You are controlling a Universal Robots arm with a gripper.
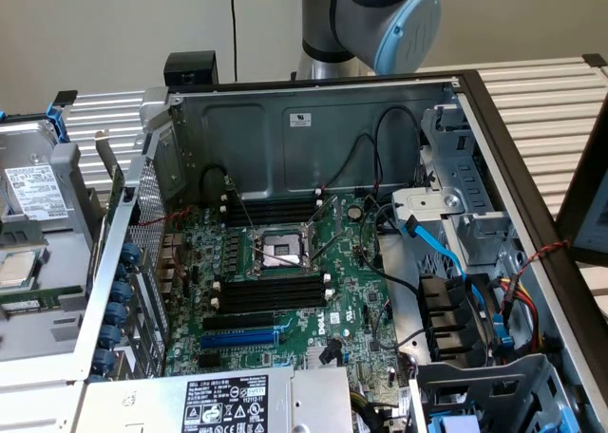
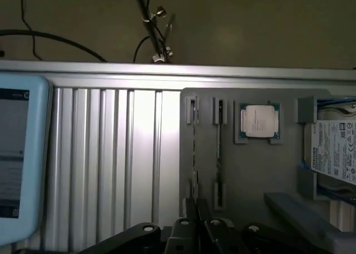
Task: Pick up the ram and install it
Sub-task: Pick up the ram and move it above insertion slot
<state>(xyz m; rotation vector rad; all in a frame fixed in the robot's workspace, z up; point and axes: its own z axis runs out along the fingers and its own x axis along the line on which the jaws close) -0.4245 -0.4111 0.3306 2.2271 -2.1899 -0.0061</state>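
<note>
Your ram (image 1: 43,295) reads as the thin green strip lying in the grey tray (image 1: 38,343) at the exterior view's left edge, a little below mid-height. It sits just under a loose processor chip (image 1: 17,268), with a hard drive (image 1: 33,188) higher up on the same tray.

In the wrist view the tray shows two long narrow grooves (image 2: 219,154) beside that processor chip. You cannot tell from there which groove carries the stick.

The gripper (image 2: 197,209) appears in the wrist view with its fingertips near one end of those grooves. They are pressed together with nothing visible between them, so treat it as closed and holding nothing.

Further out, the open computer case (image 1: 247,139) takes the middle of the exterior view, with the motherboard (image 1: 351,300) lying flat inside. The black memory slots (image 1: 271,291) below the processor socket look bare, as does the matching set above it. No green stick stands in any of them. The blue slot (image 1: 237,338) lies just below. The arm (image 1: 380,15) rises at the top centre, behind the case.

By my reading you are at the very start. The stick has not yet been picked up, and seating it in a black slot is all left to do.
</note>
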